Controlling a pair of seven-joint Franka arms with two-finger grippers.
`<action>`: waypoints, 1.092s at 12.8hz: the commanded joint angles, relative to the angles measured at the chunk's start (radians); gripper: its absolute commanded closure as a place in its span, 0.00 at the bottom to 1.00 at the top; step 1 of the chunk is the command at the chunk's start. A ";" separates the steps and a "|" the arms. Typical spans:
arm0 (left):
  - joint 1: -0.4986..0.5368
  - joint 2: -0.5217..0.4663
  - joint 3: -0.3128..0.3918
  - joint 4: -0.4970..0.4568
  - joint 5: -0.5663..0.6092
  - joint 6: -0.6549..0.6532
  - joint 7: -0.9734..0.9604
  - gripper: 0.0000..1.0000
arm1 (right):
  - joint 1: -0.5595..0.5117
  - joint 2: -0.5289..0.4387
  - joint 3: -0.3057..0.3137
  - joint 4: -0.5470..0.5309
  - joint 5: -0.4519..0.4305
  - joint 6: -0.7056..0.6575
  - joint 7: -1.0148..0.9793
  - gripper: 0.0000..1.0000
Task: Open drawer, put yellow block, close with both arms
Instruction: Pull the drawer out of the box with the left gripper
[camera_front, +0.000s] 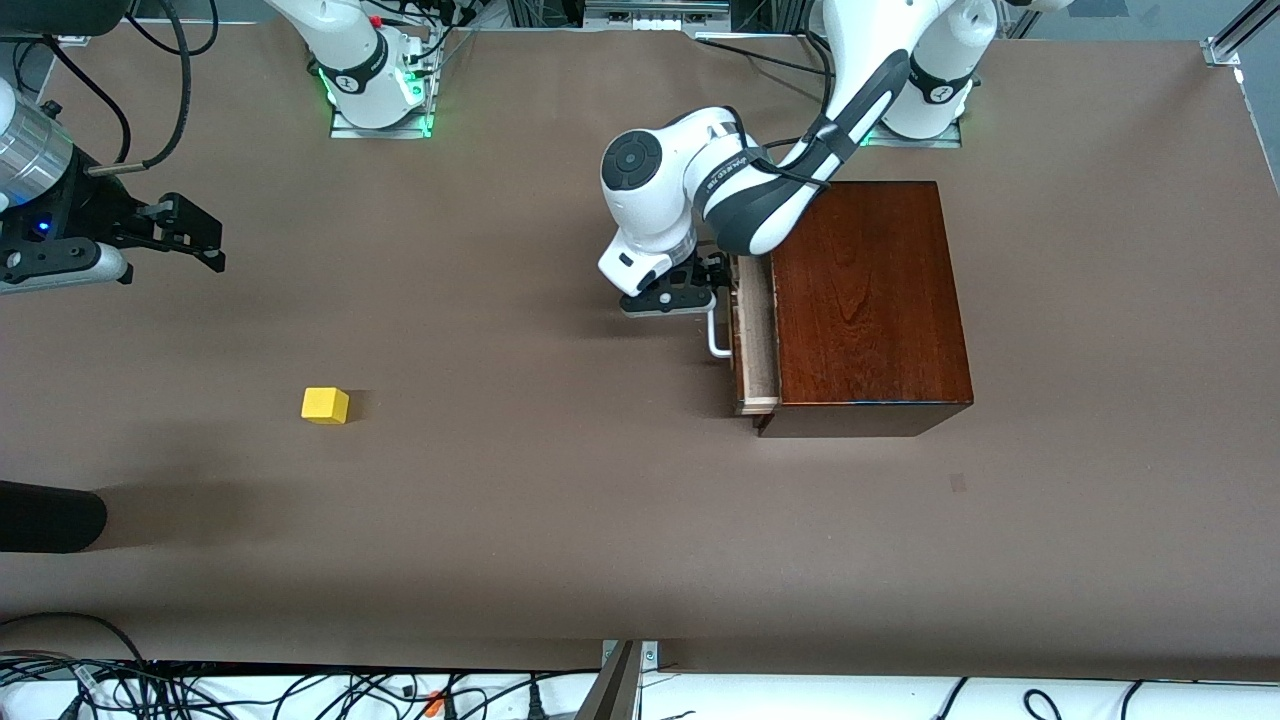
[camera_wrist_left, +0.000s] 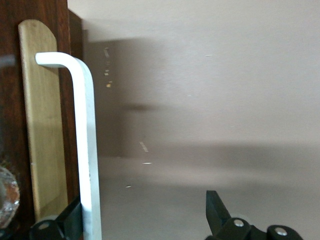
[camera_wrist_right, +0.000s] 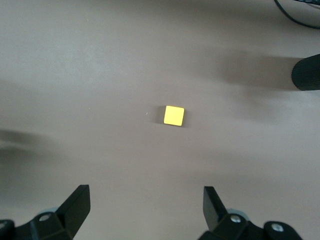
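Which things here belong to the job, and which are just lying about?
Job:
- drawer, slightly open, in its wooden box
- handle, left end effector open around it
- yellow block on the table
- right end effector, open, up in the air

Lying about:
- black cylinder at the table edge
- cables

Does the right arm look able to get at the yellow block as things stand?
Probably yes. The right gripper hangs open over bare table, the yellow block sits alone with nothing beside it, and the left gripper is busy at the drawer handle, well out of the way.
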 joint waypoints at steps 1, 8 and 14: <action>-0.019 0.031 -0.007 0.065 -0.033 0.041 0.002 0.00 | -0.006 0.012 0.001 0.025 0.015 -0.015 -0.019 0.00; -0.033 0.024 -0.005 0.083 -0.017 -0.005 0.047 0.00 | -0.006 0.012 -0.001 0.025 0.012 -0.015 -0.021 0.00; -0.033 -0.021 -0.013 0.216 -0.018 -0.279 0.129 0.00 | -0.003 0.014 0.001 0.027 0.012 -0.006 -0.007 0.00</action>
